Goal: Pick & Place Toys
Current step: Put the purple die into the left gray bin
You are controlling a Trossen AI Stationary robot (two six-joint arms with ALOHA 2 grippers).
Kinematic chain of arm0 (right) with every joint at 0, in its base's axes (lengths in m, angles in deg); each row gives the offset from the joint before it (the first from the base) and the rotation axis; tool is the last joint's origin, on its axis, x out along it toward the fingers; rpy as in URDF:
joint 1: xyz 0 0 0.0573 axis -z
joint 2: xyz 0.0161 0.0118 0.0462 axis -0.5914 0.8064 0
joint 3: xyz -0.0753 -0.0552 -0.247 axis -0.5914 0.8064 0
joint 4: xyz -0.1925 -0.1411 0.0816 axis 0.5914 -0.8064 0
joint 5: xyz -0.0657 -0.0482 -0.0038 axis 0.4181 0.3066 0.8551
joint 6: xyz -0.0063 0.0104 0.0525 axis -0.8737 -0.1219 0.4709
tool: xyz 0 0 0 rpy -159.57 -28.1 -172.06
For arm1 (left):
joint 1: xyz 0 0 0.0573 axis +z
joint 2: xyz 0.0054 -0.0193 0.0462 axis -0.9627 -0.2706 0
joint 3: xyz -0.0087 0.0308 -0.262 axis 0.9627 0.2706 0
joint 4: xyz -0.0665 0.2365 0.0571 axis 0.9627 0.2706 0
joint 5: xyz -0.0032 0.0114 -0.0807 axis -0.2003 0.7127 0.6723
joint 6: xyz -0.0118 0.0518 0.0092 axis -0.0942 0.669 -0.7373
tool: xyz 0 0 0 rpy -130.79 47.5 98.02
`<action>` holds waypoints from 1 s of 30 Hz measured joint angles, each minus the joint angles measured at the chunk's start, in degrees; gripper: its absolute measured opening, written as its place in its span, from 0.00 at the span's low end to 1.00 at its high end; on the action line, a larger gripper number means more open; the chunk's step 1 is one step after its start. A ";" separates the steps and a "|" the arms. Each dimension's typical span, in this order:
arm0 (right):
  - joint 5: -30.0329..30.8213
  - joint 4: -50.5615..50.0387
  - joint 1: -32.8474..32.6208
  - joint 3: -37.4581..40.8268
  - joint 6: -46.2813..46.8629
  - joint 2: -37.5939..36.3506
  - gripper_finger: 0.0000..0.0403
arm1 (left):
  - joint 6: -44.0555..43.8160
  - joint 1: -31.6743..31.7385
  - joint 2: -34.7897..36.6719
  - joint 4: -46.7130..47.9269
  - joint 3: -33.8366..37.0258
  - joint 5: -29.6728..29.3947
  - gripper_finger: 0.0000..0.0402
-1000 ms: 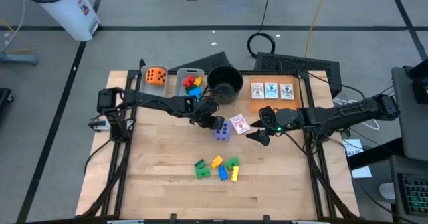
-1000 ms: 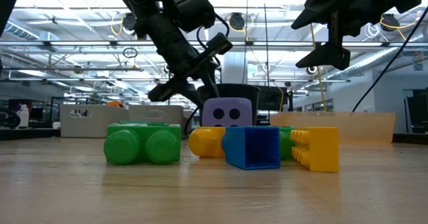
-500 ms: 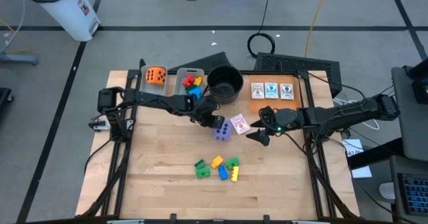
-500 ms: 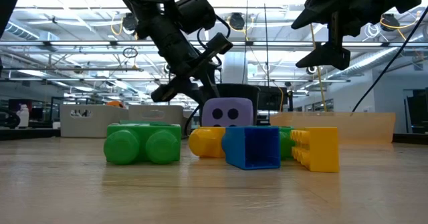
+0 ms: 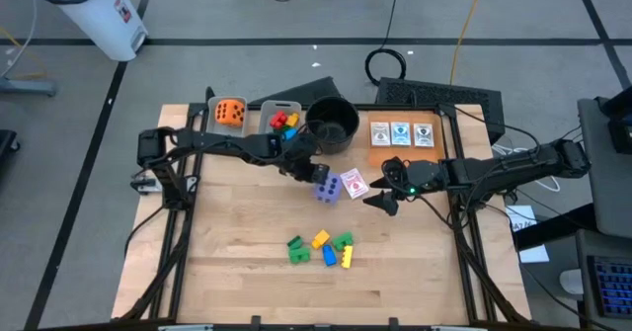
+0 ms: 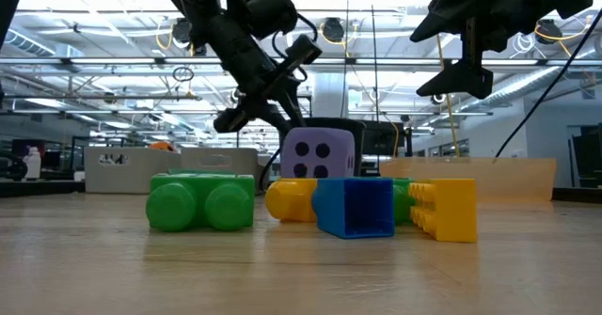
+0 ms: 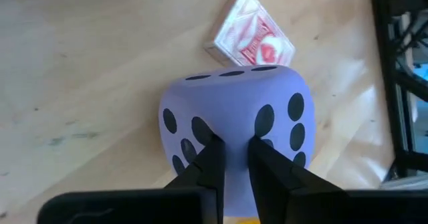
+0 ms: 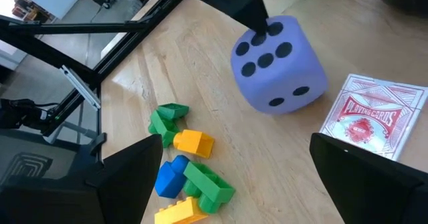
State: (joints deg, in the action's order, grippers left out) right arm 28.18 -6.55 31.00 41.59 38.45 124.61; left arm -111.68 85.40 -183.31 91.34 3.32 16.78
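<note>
Plainly, the step in hand is carrying off the purple die (image 5: 327, 186). On the desk (image 5: 237, 262), the left arm reaches across from its side, wrist tipped steeply down, and the left claw (image 5: 314, 174) is pinched on the die's upper edge, fingers nearly together; the die looks tilted and lifted just clear of the wood, beside a red-backed card deck (image 5: 354, 183). The next move likely calls for a steady lift toward the grey bin (image 5: 231, 114) holding the orange die (image 5: 230, 112), since so shallow a pinch could slip. The right claw (image 5: 381, 199) waits with fingers spread wide, empty, near the deck. Small plastic blocks (image 5: 322, 249) sit well apart.
</note>
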 joint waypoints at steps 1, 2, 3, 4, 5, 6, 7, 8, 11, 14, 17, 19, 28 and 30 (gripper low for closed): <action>0.00 0.10 0.00 0.00 0.00 0.00 0.93 | 0.17 0.03 0.50 0.06 0.00 0.24 0.12; 0.02 0.20 0.00 0.00 0.02 0.02 0.93 | 0.19 0.05 0.89 0.23 0.00 0.41 0.11; 0.15 0.16 0.00 0.00 0.03 0.00 0.93 | 0.24 0.09 1.32 0.02 -0.02 0.34 0.10; 0.43 0.16 0.00 0.00 -0.01 0.02 0.93 | 0.67 0.18 1.97 0.07 -0.04 0.35 0.09; 0.94 0.16 0.00 0.00 -0.05 0.02 0.93 | 1.30 0.18 2.53 0.50 -0.04 0.30 0.07; 1.19 0.13 0.00 0.00 -0.07 0.01 0.93 | 1.84 0.21 3.20 0.75 -0.04 0.15 0.05; 1.25 0.21 0.01 0.00 -0.09 0.01 0.93 | 2.23 0.35 3.93 0.86 -0.04 -0.03 0.03; 1.27 0.18 0.02 0.00 -0.09 0.00 0.93 | 2.45 0.53 4.59 1.33 -0.06 -0.26 0.02; 1.27 0.20 0.02 0.00 -0.18 0.02 0.93 | 2.82 1.26 5.72 3.49 -0.09 -0.64 0.01; 1.25 0.17 0.00 0.00 -0.13 0.02 0.93 | 4.19 1.98 6.62 5.95 -0.09 -0.66 0.00; 1.25 0.21 0.00 0.00 0.07 0.02 0.93 | 5.49 2.70 9.31 8.88 -0.15 -0.42 0.00; 1.25 0.19 0.00 0.00 0.11 0.02 0.93 | 6.21 3.49 11.20 11.75 -0.15 -0.87 0.00; 1.27 0.22 0.02 0.00 0.11 0.02 0.93 | 7.61 5.70 16.47 14.05 -0.15 -2.65 0.03; 1.25 0.22 0.01 0.00 0.14 0.02 0.93 | 8.45 5.76 16.55 12.34 -0.17 -2.65 0.04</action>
State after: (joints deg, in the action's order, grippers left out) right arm 29.43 -6.33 31.01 41.59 38.59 124.63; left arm -103.23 91.16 -166.76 103.68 3.14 14.13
